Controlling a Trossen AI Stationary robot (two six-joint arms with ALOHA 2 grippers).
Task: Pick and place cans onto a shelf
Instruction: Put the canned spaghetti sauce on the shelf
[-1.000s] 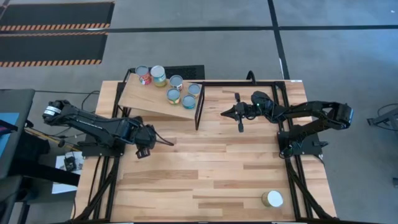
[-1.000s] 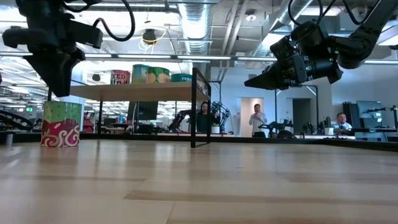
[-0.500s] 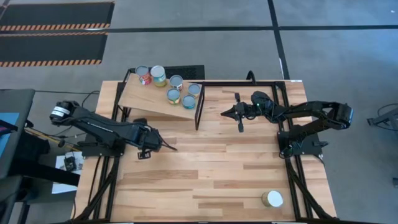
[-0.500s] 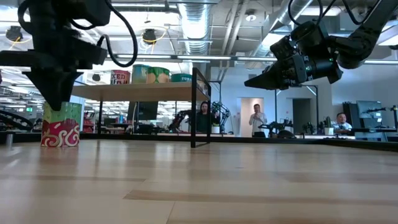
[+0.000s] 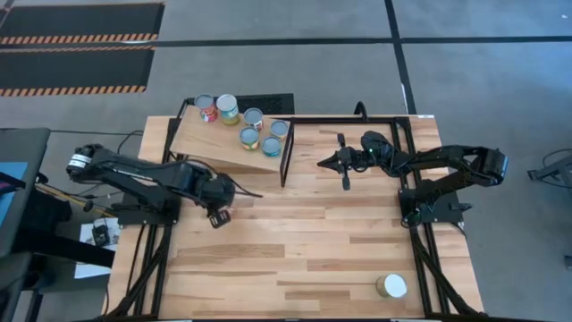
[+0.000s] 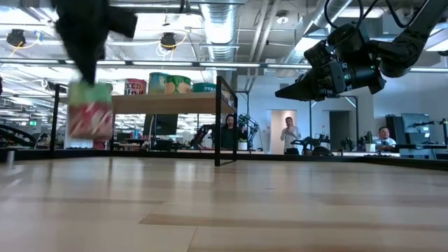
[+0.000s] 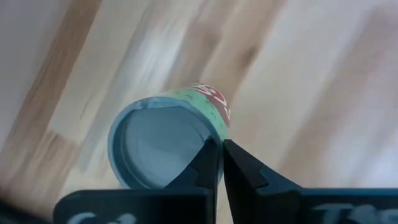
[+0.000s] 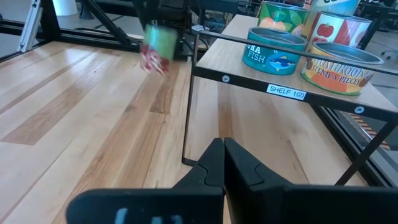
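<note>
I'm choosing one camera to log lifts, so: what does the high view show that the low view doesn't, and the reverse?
High view only: the cream-topped can near the table's front right, and six cans on the shelf counted from above.

Low view only: the red-and-green can hanging clear of the tabletop, and people in the room behind.

Both: the left gripper holding that can, the right gripper raised and idle, the shelf.
</note>
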